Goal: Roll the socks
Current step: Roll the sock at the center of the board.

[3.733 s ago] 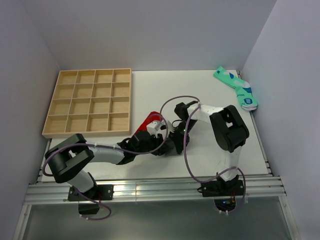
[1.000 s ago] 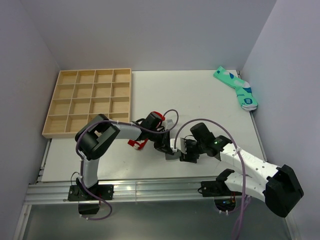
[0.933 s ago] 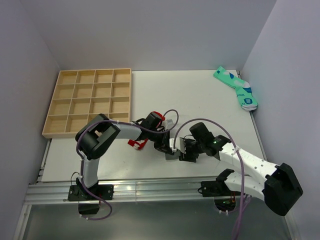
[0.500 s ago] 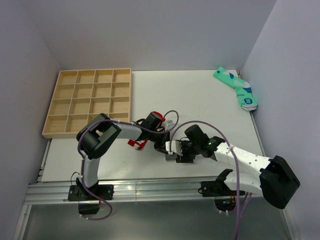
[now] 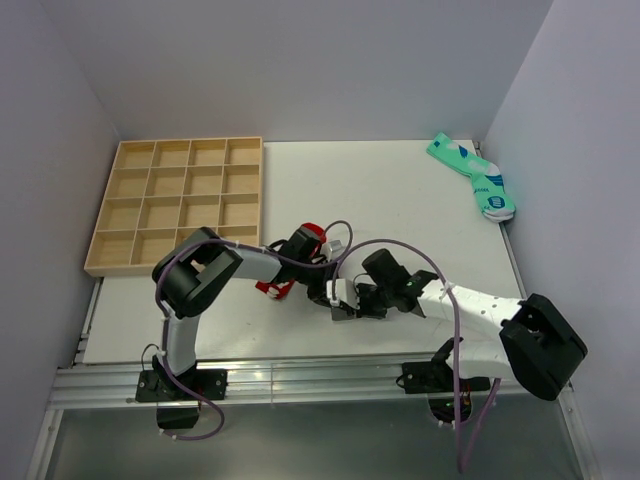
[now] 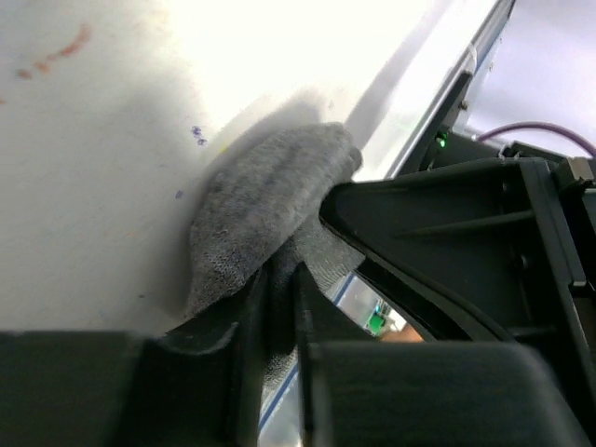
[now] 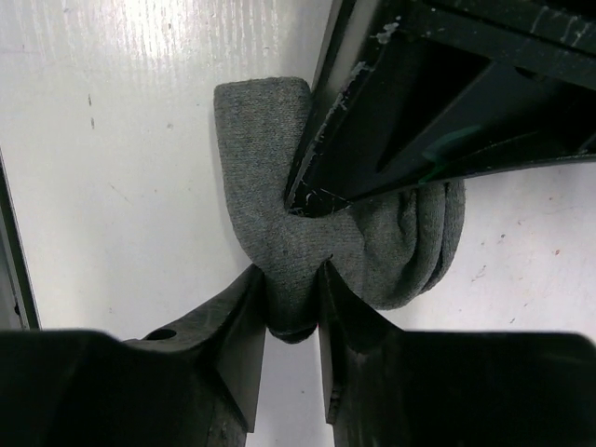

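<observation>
- The grey sock [image 7: 270, 205] lies on the white surface [image 5: 400, 200]. It is bunched into a fat bend, not yet a neat roll.
- The right tool [image 7: 291, 289] is clenched on the grey sock. It squeezes the bottom of the bend tight between its two fingers.
- The left tool [image 6: 277, 279] grasps the grey sock too. A fold of cloth is stuck in the thin gap between its fingers.
- Both tools touch the grey sock, and their tips almost meet on it. The left tool comes at the grey sock from its far-left side. The right tool comes from its right side.
- Seen from the right tool, one end of the grey sock sticks straight out, away from the pinch. The rest curls off to the side, under the left tool.
- That loose end sits beside the left tool's finger. So the left tool looks best placed to wrap it over while the right tool holds the bundle.
- The red sock [image 5: 268, 288] lies just left of the grey sock. The left arm [image 5: 250, 262] partly hides it, so it is not clear if the two socks touch.
- The wooden tray [image 5: 175, 205] is well off to the far left of the grey sock. The mint-green socks [image 5: 475, 178] are well off to its far right.
</observation>
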You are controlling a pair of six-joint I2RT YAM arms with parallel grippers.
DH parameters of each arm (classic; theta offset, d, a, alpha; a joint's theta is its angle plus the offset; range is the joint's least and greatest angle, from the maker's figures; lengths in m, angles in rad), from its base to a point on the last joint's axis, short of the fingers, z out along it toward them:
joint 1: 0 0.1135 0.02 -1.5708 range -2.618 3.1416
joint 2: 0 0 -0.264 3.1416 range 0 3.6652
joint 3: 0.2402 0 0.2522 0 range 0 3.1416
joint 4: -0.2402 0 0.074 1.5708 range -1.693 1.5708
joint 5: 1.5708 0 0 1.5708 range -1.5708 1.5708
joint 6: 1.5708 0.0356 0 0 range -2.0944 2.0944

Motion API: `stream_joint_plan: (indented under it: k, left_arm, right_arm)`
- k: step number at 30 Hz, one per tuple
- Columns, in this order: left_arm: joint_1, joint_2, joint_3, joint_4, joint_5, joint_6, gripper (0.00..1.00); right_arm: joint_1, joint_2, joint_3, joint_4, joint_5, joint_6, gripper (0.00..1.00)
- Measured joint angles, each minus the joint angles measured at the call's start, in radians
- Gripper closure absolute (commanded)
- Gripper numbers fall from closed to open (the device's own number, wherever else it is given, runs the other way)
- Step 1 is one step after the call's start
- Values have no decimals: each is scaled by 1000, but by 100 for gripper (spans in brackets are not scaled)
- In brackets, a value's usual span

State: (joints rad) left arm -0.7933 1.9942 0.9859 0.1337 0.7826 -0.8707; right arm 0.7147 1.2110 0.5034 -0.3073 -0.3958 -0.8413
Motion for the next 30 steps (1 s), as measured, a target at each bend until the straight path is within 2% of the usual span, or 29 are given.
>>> stream_joint_plan:
  k: [1, 2, 7, 17, 25, 30]
  left_arm:
    - [1, -2, -6, 9, -7, -8, 70]
    - [1, -6, -15, 19, -18, -13, 68]
    - [3, -84, -76, 60, -130, -35, 54]
    - [42, -215, -196, 159, -352, -37, 53]
    - [41, -393, -370, 263, -500, -31, 53]
    - [-3, -451, -389, 292, -593, 29, 53]
  right_arm:
    - [0, 5, 2, 2, 1, 8, 71]
    - [0, 10, 5, 2, 1, 13, 74]
    - [-10, 52, 36, 0, -14, 41, 79]
    - [-71, 119, 99, -57, -84, 86, 82]
    - [-218, 304, 281, -269, -220, 67, 82]
    - [-283, 452, 413, -423, -305, 30, 82]
